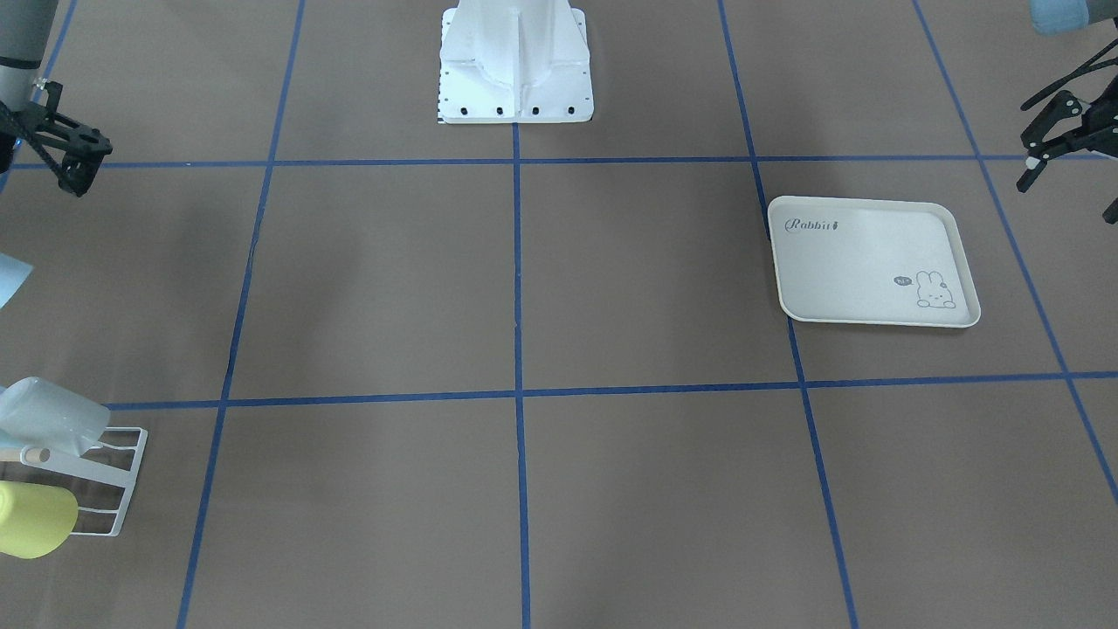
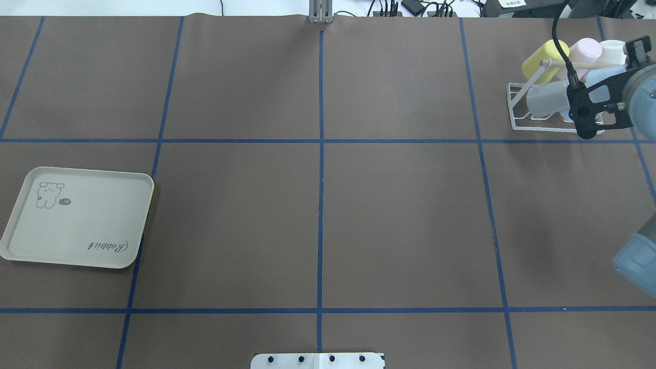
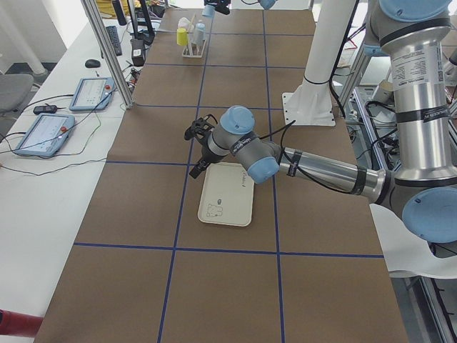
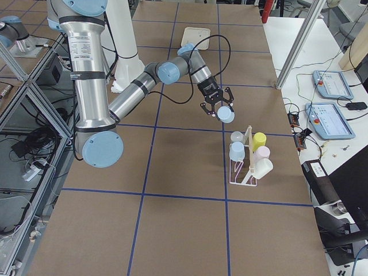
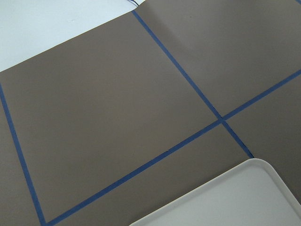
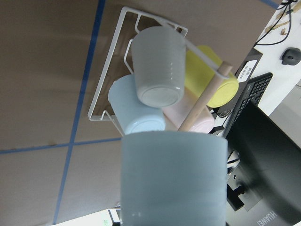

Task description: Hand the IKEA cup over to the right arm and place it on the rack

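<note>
Right wrist-mounted view: my right gripper (image 4: 219, 109) is clamped on the cup (image 6: 174, 179), held in the air just short of the rack (image 6: 201, 103) loaded with other cups (image 6: 157, 66). My left gripper (image 3: 196, 151) hangs spread wide, empty, near the tray (image 3: 225, 207).

Noticing a matt brown paper table cover (image 2: 400, 215), faintly creased, crossed by slightly shiny blue tape lines (image 2: 321, 205). Seeing a cream rectangular plastic tray (image 2: 102, 225), smooth and satin, bearing grey print. Making out a white-coated thin metal wire rack (image 4: 240, 172) carrying a pale bare wooden dowel (image 6: 202, 101). Finding smooth, softly sheened plastic in the pale blue IKEA cup (image 6: 174, 179) nearest the right wrist camera, likewise in the grey plastic cup (image 6: 157, 61) on the rack. Catching brushed silver metal on the arm tubes (image 3: 418, 86), glossy pale blue plastic on the joint caps (image 3: 428, 214).
</note>
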### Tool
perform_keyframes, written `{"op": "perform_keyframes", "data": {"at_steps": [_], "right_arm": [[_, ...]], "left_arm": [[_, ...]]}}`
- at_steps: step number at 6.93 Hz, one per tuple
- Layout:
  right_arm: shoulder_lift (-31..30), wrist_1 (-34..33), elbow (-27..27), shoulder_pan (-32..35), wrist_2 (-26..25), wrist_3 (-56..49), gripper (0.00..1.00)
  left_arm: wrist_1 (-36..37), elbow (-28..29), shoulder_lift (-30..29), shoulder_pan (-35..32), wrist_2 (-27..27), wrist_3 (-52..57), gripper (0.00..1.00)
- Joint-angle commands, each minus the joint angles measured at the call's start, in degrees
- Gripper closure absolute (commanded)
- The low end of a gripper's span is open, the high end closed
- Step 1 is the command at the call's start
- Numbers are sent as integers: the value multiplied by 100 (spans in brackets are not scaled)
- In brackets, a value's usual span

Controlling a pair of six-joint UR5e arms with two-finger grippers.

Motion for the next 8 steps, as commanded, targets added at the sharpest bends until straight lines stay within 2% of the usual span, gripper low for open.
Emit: {"op": "perform_keyframes", "data": {"at_steps": [1, 2, 5, 7, 8], "right_arm": [[-78, 23, -477, 59, -285, -217, 93], [-78, 180, -662, 173, -312, -471, 93], [-96, 1996, -2014, 603, -409, -1445, 92], [-131, 2212, -2149, 736, -409, -1712, 91], [-122, 2238, -2384, 728, -409, -1686, 89]], "left_arm": [[0, -15, 0, 0, -3, -98, 0], [0, -15, -8, 0, -3, -107, 0], [0, -24, -8, 0, -3, -116, 0], [0, -7, -17, 8, 6, -116, 0], [0, 2, -17, 8, 6, -116, 0]]}}
